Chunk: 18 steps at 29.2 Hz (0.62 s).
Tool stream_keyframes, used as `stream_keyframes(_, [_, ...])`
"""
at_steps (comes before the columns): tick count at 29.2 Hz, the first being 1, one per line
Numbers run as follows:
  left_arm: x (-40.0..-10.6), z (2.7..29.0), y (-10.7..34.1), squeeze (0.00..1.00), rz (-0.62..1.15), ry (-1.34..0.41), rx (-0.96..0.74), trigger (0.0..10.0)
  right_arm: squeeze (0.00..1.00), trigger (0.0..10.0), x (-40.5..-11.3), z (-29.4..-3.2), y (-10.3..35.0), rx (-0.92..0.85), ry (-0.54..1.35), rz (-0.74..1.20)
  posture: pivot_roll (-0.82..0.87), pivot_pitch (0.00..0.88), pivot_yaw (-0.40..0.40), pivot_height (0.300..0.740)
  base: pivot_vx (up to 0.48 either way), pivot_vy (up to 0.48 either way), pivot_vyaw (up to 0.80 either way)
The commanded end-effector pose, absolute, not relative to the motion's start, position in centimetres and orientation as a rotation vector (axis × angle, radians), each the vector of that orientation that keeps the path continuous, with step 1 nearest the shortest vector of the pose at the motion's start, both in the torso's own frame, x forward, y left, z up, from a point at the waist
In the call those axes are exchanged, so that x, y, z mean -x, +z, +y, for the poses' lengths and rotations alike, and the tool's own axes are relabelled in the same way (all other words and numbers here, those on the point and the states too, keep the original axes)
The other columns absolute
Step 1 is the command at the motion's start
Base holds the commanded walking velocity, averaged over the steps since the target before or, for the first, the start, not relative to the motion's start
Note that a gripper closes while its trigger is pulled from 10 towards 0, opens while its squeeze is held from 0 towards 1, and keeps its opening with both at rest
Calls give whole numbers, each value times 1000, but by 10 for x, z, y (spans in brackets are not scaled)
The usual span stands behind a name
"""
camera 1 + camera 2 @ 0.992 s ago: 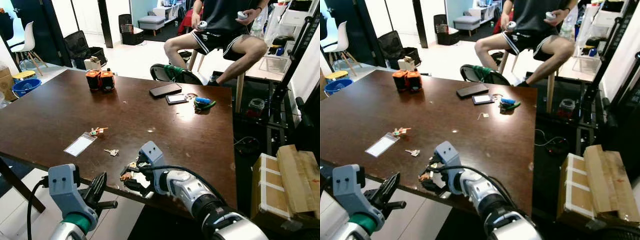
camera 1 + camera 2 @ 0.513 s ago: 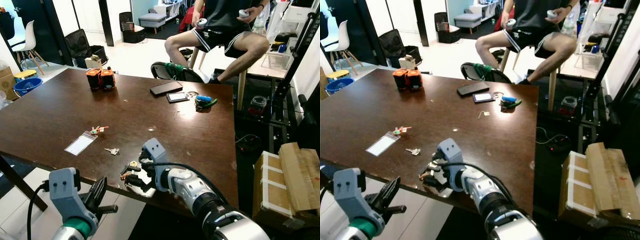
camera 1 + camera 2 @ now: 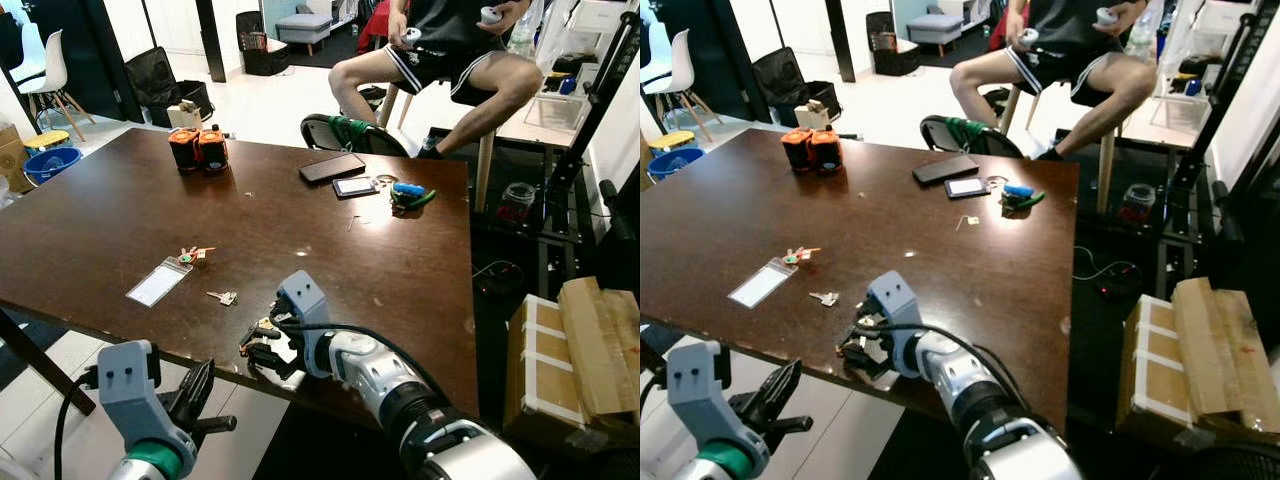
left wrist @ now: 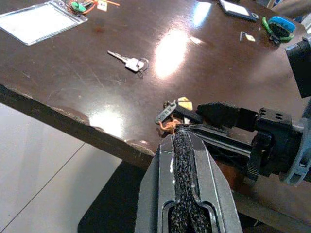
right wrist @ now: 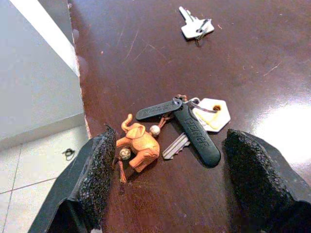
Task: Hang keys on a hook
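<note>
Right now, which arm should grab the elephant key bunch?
Right. The right gripper is open with its fingers on either side of the key bunch near the table edge, so closing should take it. The left gripper is held above table height, in front of the edge, off the surface.

We see the table (image 3: 120,215) filling the left and centre of the frame. The key bunch (image 5: 177,127) lies at its near edge, lower centre, between the spread fingers of the right gripper (image 3: 262,343). A single key (image 3: 222,296) lies just up-left of it, a card sleeve (image 3: 158,284) further left. Two phones (image 3: 343,175) sit upper centre. A person (image 3: 455,50) sits beyond the far edge, top right. The left gripper (image 3: 195,405) is held above table height, in front of the near edge, lower left. Boxes (image 3: 575,355) stand at right.
</note>
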State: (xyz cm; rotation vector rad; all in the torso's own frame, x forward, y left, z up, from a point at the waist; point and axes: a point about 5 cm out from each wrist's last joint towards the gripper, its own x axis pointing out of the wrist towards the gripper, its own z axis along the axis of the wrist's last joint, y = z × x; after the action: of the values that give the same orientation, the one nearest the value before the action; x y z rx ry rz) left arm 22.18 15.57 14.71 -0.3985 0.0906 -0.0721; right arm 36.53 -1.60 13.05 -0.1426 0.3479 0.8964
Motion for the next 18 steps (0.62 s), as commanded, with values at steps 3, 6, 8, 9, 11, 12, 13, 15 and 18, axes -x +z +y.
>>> stream_keyframes(3, [-219, 158, 142, 0, 121, -50, 393, 10000, 0, 10000, -353, -7, 111, 153, 931, 431, 36, 133, 149, 740, 0, 0, 0])
stream_keyframes(6, [-219, 159, 142, 0, 122, -49, 393, 10000, 0, 10000, -352, -4, 111, 160, 943, 431, 36, 133, 149, 740, 0, 0, 0])
stream_keyframes(8, [-219, 159, 142, 0, 122, -45, 394, 10000, 0, 10000, -348, 1, 108, 180, 975, 445, 37, 133, 146, 740, 0, 0, 0])
stream_keyframes(9, [-219, 159, 142, 0, 122, -43, 395, 10000, 0, 10000, -343, 5, 103, 207, 1008, 471, 37, 133, 146, 740, 0, 0, 0])
stream_keyframes(11, [-219, 159, 142, 0, 121, -43, 397, 10000, 0, 10000, -340, 5, 99, 224, 1026, 488, 37, 132, 143, 740, 0, 0, 0])
stream_keyframes(12, [-219, 159, 142, 0, 121, -43, 397, 10000, 0, 10000, -340, 5, 99, 224, 1026, 488, 37, 132, 143, 740, 0, 0, 0])
stream_keyframes(13, [-219, 159, 142, 0, 121, -43, 398, 10000, 0, 10000, -338, 5, 96, 234, 1037, 499, 37, 132, 143, 740, 0, 0, 0])
stream_keyframes(15, [-219, 159, 142, 0, 120, -43, 399, 10000, 0, 10000, -336, 5, 93, 243, 1051, 514, 35, 128, 141, 740, 0, 0, 0])
stream_keyframes(18, [-219, 158, 142, 0, 120, -45, 403, 10000, 0, 9765, -331, 3, 85, 257, 1072, 545, 32, 124, 141, 740, 0, 0, 0])
